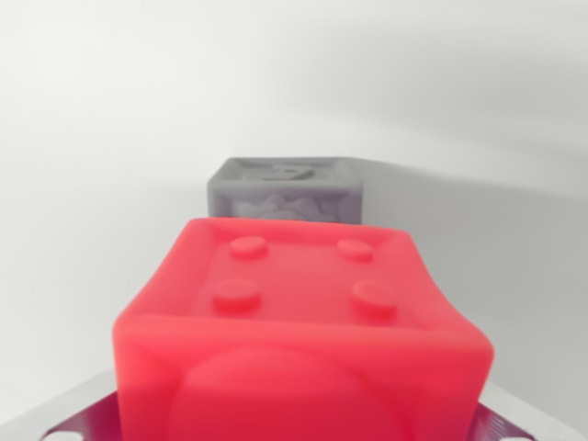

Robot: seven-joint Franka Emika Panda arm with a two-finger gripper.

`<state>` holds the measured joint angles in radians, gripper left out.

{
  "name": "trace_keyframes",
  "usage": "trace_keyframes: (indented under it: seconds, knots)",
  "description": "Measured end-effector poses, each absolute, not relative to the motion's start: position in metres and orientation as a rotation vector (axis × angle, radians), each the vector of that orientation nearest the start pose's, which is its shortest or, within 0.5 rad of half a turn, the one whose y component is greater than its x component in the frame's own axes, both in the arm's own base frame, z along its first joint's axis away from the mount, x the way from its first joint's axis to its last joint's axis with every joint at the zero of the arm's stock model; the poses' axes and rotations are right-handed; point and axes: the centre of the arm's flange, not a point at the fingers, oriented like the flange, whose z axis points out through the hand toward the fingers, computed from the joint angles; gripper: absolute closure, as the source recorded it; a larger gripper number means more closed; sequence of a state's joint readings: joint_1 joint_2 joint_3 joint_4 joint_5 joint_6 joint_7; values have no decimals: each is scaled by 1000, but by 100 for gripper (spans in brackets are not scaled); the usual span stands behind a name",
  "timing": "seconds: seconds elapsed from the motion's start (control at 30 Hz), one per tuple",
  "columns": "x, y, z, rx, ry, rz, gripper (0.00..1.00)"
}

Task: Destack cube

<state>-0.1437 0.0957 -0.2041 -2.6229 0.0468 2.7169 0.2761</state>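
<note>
I see the red cube [299,340] cut off below, hiding the grey cube's [283,188] base; fingertips hidden.

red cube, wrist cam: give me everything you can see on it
The red cube fills the lower middle of the wrist view, close to the camera. It looks like smooth, slightly glossy plastic with rounded edges. Its top face is recessed inside a raised rim and carries four round studs in a square. The near face shows a large round bulge, cut off by the frame's bottom edge. It sits roughly level. Metal fingers flank its lower corners; contact cannot be confirmed. A grey cube lies behind it.
</note>
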Motion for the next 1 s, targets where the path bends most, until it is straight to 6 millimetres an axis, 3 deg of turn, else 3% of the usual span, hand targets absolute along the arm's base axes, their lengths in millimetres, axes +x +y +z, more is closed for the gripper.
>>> trace_keyframes:
  seconds: [0.7,1.0]
  knots:
    - [405,-150,277,-2964,1028,-9,100]
    - [407,-136,275,-2972,1011,3,100]
